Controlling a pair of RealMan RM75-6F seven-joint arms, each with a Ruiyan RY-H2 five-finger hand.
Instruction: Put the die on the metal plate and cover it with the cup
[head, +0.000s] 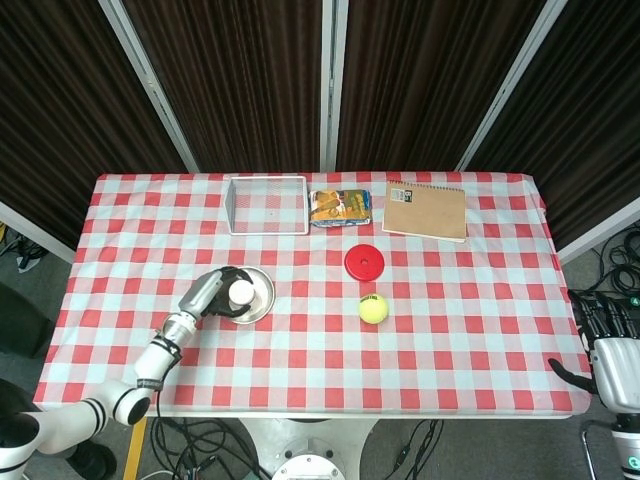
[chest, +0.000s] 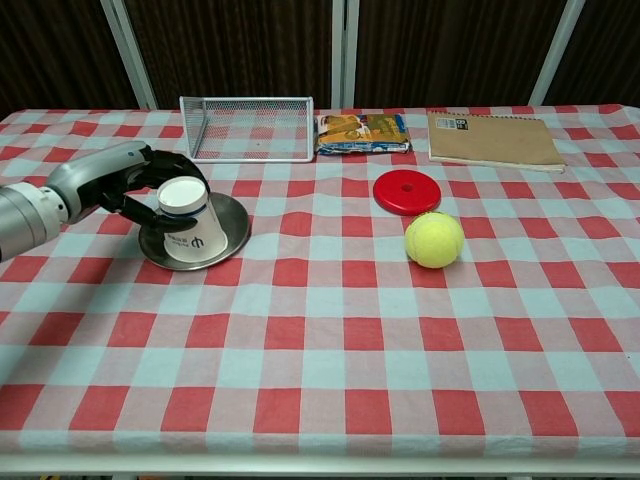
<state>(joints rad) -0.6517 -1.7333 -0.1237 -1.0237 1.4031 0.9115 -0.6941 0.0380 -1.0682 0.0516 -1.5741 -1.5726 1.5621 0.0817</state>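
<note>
The left robot hand (chest: 135, 180) wraps around an upturned paper cup (chest: 186, 222) on the plate (chest: 228, 226). The cup looks light and crushable, best held gently by its sides. The die is unseen.

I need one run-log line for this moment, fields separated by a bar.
left hand holds inverted paper cup on metal plate | die not visible | right hand idle off table edge

The cup (chest: 187, 222) stands inverted on the metal plate (chest: 228, 233), left of the ball (chest: 433, 240).
</note>
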